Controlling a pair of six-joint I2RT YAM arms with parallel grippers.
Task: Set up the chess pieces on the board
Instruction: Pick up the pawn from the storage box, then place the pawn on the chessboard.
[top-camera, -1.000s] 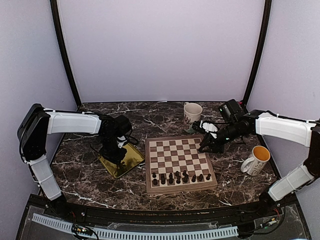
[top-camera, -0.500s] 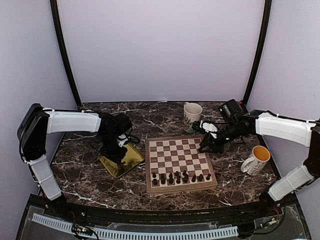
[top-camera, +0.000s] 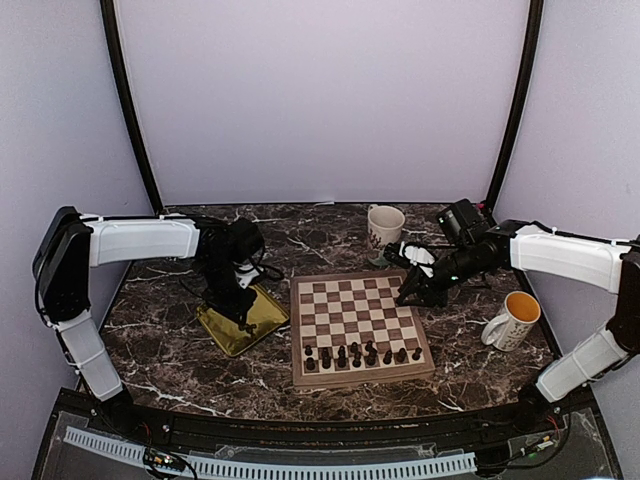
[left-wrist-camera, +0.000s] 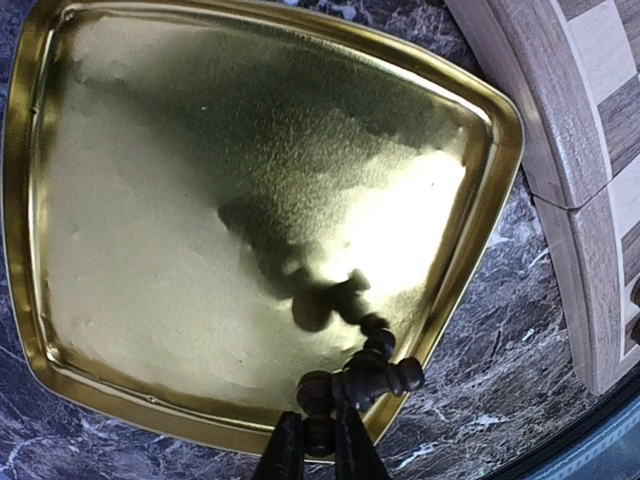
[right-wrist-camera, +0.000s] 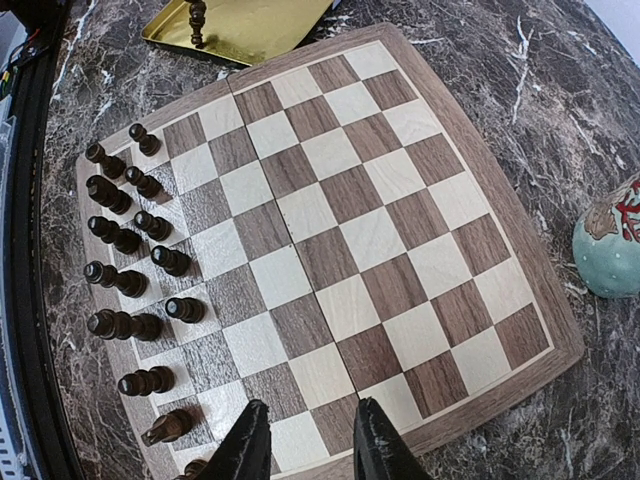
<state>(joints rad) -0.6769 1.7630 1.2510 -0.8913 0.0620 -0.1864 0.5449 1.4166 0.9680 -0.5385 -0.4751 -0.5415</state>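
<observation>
— Chess pieces (top-camera: 360, 355) on board (top-camera: 350, 300)?
— Roughly 13, dark, in 2 rows along near edge.
— Grippers?
— 2. Left gripper (left-wrist-camera: 320, 425) clenched on 1 more chess piece (left-wrist-camera: 368, 372), over 1 gold tray (left-wrist-camera: 150, 200) beside board. Right gripper (right-wrist-camera: 305, 430) parted, empty, over board's right edge. 1 mug (top-camera: 385, 224) behind, 1 mug (top-camera: 512, 320) right.

In the left wrist view the bottom edge cut off all of the left gripper (left-wrist-camera: 318, 448) but its fingertips (left-wrist-camera: 284, 455), and the right edge cut off the board (left-wrist-camera: 545, 120). The kind of chess piece (left-wrist-camera: 365, 372) pinched there could not be told. From above, the chess pieces (top-camera: 355, 353) on the near rows were too small to tell apart. In the right wrist view the gold tray (right-wrist-camera: 250, 25) ran off the top edge and the mug behind the board off the right.
</observation>
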